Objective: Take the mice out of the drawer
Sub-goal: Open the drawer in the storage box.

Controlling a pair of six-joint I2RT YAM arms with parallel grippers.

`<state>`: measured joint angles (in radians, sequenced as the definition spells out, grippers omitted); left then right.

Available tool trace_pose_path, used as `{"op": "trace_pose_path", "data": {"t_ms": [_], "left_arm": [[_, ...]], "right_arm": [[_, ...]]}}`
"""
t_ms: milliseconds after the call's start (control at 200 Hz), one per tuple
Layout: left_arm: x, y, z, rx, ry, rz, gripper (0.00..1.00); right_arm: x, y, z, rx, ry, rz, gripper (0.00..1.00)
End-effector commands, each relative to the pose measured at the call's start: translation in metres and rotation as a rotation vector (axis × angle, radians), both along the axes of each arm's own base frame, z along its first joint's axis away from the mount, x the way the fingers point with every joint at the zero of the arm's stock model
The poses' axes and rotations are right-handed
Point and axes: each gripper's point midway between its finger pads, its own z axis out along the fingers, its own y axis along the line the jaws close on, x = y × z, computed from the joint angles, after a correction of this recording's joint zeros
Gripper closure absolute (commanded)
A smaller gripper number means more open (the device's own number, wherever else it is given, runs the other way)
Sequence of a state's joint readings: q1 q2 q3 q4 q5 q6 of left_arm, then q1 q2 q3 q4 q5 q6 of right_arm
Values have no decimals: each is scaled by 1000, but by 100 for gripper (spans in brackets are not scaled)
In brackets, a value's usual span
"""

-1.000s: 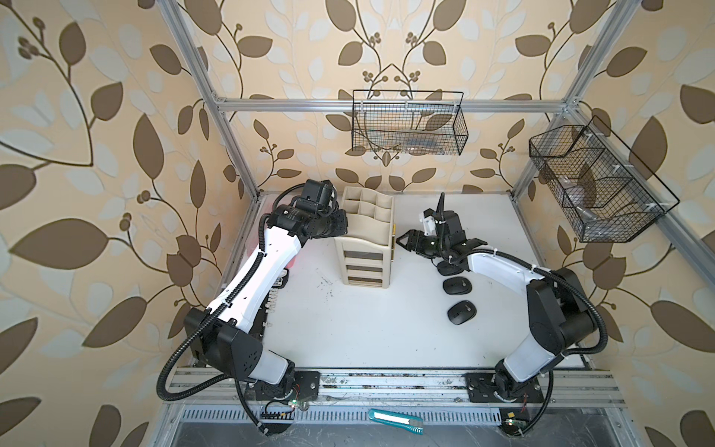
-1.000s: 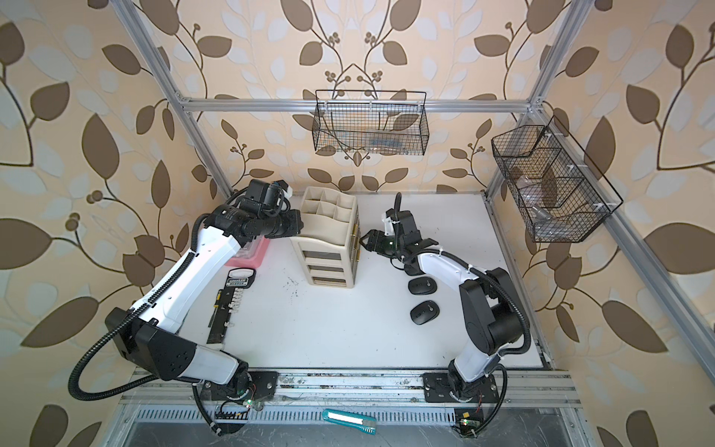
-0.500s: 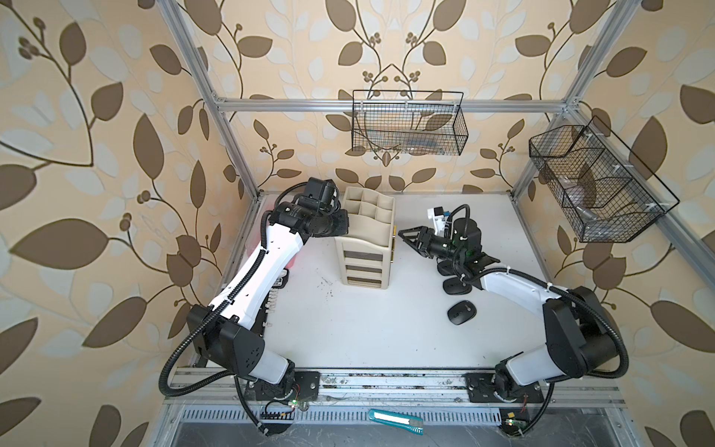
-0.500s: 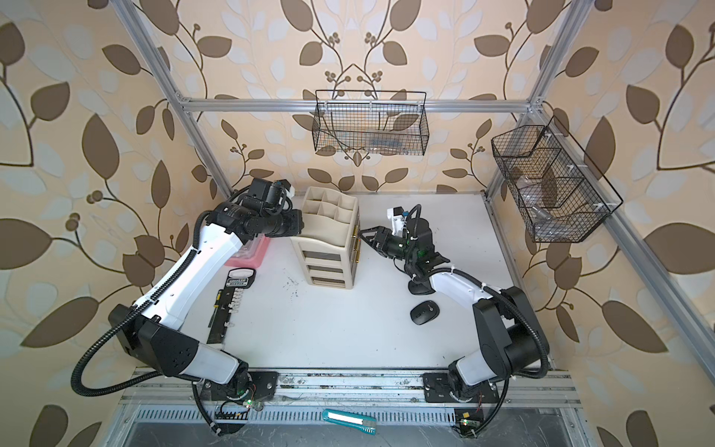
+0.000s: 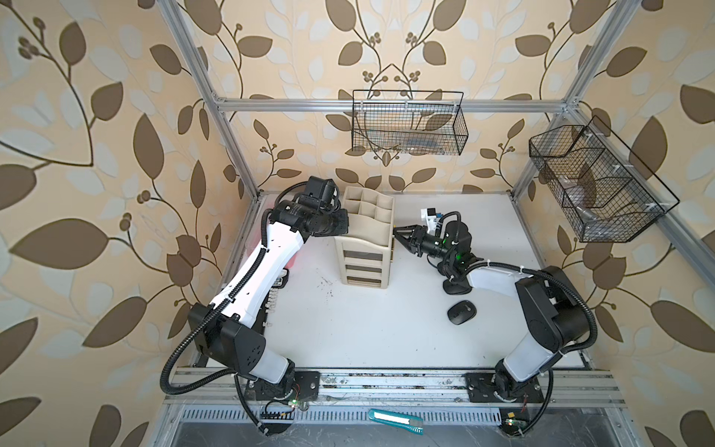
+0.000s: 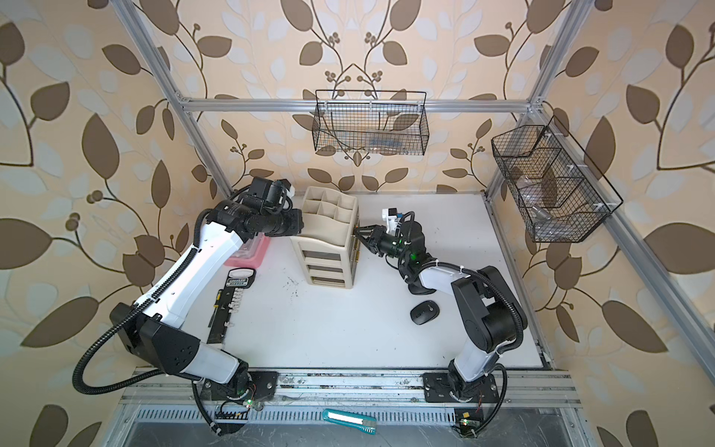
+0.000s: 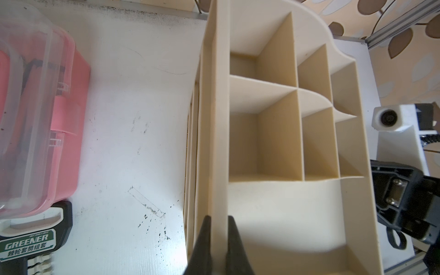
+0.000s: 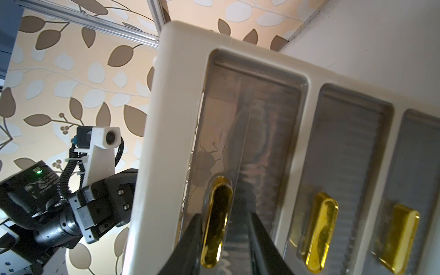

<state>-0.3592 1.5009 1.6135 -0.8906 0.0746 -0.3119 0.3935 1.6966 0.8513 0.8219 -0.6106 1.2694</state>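
Observation:
A beige drawer unit (image 5: 365, 247) stands at the back middle of the table. My left gripper (image 7: 219, 217) is shut on its thin top side wall (image 7: 217, 119). My right gripper (image 8: 225, 215) is at the top drawer (image 8: 250, 142), its jaws astride the gold handle (image 8: 217, 221). One finger touches the handle and the other stands clear, so it is open. In both top views the right gripper (image 5: 396, 234) (image 6: 358, 234) meets the unit's right face. Three black mice lie on the table, one in the open (image 5: 461, 312) and two under my right arm. The drawer's smoky front hides what is inside.
A pink lidded box (image 6: 249, 251) and a Greener tool set (image 6: 240, 278) lie left of the unit, under my left arm. Wire baskets hang on the back wall (image 5: 408, 124) and the right wall (image 5: 592, 182). A teal knife (image 5: 394, 420) lies past the front rail.
My right gripper has risen a little and turned at the unit's right face, and its jaws have narrowed around the top handle. The left arm has barely moved.

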Motion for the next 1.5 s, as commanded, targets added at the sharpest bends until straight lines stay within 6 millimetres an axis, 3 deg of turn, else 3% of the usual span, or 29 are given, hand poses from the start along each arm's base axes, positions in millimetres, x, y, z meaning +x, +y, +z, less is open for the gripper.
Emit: {"op": "trace_pose_path", "data": {"t_ms": [0, 210, 475, 911, 1316, 1496], "left_arm": [[-7, -2, -2, -16, 54, 4, 94], [-5, 11, 2, 37, 38, 55, 97], [-6, 30, 6, 130, 33, 107, 99], [-7, 40, 16, 103, 21, 115, 100], [-11, 43, 17, 94, 32, 100, 100], [-12, 34, 15, 56, 45, 67, 100]], "right_arm": [[3, 8, 10, 53, -8, 21, 74], [3, 6, 11, 25, -5, 12, 87], [2, -13, 15, 21, 2, -10, 91], [1, -67, 16, -51, 23, -75, 91], [17, -77, 19, -67, 40, -88, 91], [20, -78, 16, -67, 55, -91, 89]]}}
